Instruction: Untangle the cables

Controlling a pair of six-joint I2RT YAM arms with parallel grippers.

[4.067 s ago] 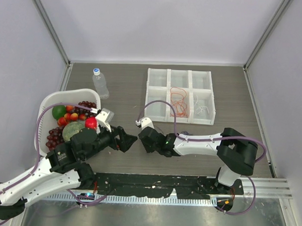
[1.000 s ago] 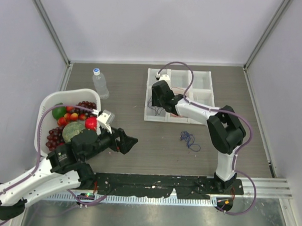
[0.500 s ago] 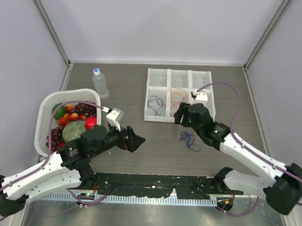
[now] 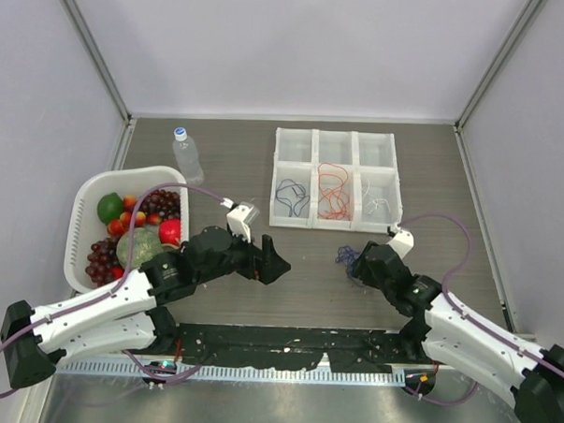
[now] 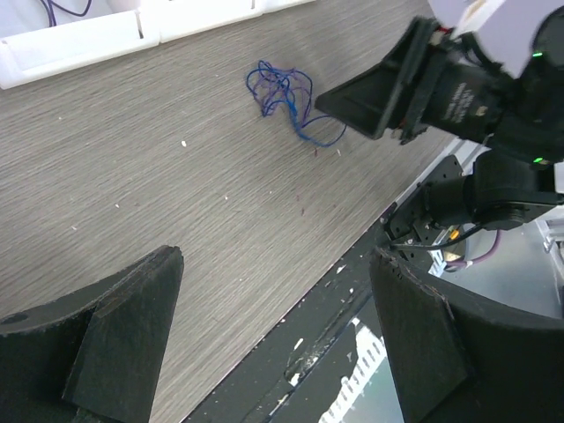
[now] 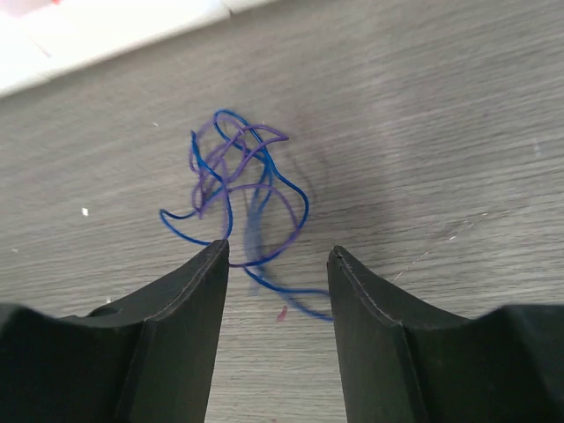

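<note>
Blue and purple thin wires lie in a small tangle on the grey wooden bench, right of the middle in the top view, below the white plastic tray. The right gripper has its fingers apart at the tangle's near edge. The left gripper is wide apart, well off to the left.
</note>
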